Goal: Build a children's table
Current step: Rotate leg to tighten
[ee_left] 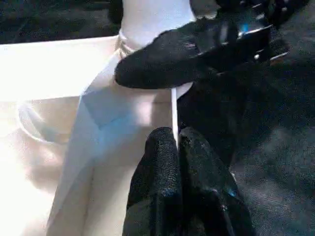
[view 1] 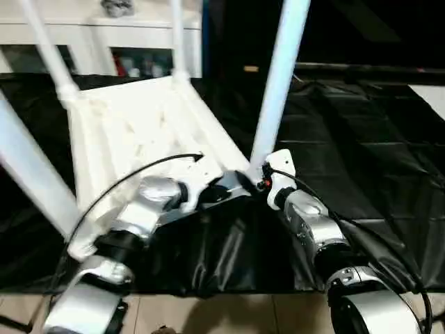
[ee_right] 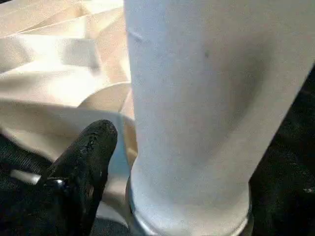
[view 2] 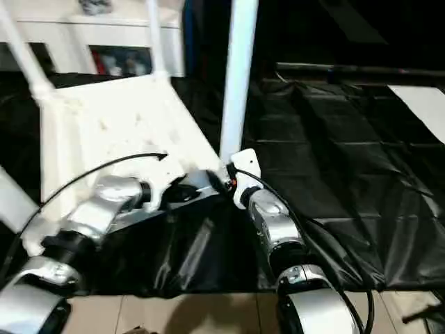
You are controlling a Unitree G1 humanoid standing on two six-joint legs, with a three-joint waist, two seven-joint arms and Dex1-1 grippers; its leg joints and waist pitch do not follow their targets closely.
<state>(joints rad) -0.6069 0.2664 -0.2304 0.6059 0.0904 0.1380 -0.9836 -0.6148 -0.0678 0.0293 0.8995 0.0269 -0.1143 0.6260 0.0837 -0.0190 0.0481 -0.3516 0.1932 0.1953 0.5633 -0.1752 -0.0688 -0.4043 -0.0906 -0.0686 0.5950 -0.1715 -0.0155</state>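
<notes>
the last long white tapered plastic leg stands in the upside-down white ribbed plastic tabletop corner socket. left pincer pinched shut at the rim; right pincer wide around the leg base. next: probably press it home.

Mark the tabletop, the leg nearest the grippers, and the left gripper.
tabletop (view 1: 132, 132), left eye view, ribbed underside.
nearest leg (view 1: 278, 76), left eye view, mid shaft.
left gripper (ee_left: 176, 152), left wrist view, between the fingertips.

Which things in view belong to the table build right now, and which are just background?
Part of the job:
- upside-down tabletop
- near-corner leg, standing in its socket
- three other legs, e.g.
- left tool, shut on the tabletop's rim
- right tool, at the near leg's base

Just lying about:
- black sheet
- white cabinet
</notes>
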